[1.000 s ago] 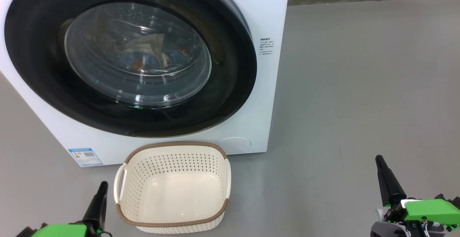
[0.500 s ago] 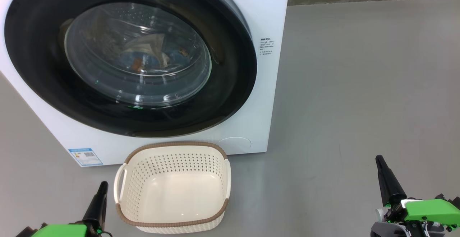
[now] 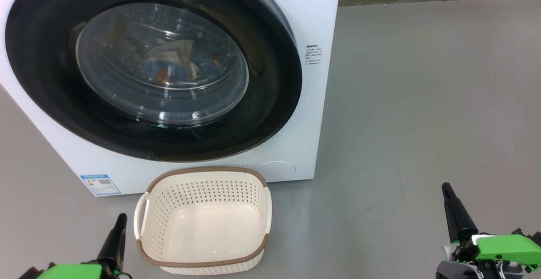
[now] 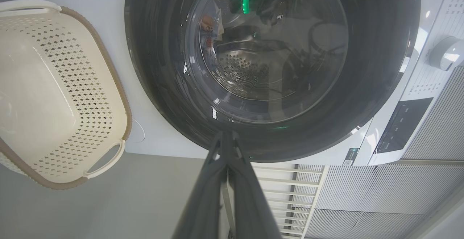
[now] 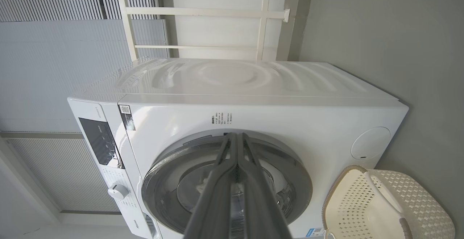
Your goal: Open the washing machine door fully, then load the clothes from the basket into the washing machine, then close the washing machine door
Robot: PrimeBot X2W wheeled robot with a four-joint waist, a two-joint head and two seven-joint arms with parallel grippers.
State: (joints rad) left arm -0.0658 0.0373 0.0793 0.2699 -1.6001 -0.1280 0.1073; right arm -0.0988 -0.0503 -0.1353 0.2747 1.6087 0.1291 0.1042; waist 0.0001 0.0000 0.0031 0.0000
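- Your washing machine door (image 3: 152,65) sits shut, flat against the front of the washing machine (image 3: 315,17). In the head view it takes up the stretch from 9 to 12 o'clock, with its glass bowl bulging toward you.
- Look through that glass into the drum and you find the clothes (image 3: 173,65). A cream piece lies over blue fabric with small orange-brown marks, heaped low in the drum.
- The basket (image 3: 207,170) stands upright on the floor (image 3: 422,101) at 6 o'clock, mouth up, just in front of the machine's lower edge.
- Its two handles sit on its 9 and 3 o'clock sides, so the handle-to-handle axis runs across your view, parallel to the machine's front.
- Inside the basket you see its bare cream bottom.
- A blue label sticker (image 3: 100,184) marks the machine's lower front corner, at about 10 o'clock from the basket.
- Your left hand (image 3: 122,217) is at 7 o'clock with its fingers pressed together on nothing. They point toward 12 o'clock, near the basket's 9 o'clock handle but apart from it.
- Your right hand (image 3: 446,188) is at 4 o'clock, fingers together and empty. Its tips lean toward 11 o'clock over the floor, well apart from both basket and machine.
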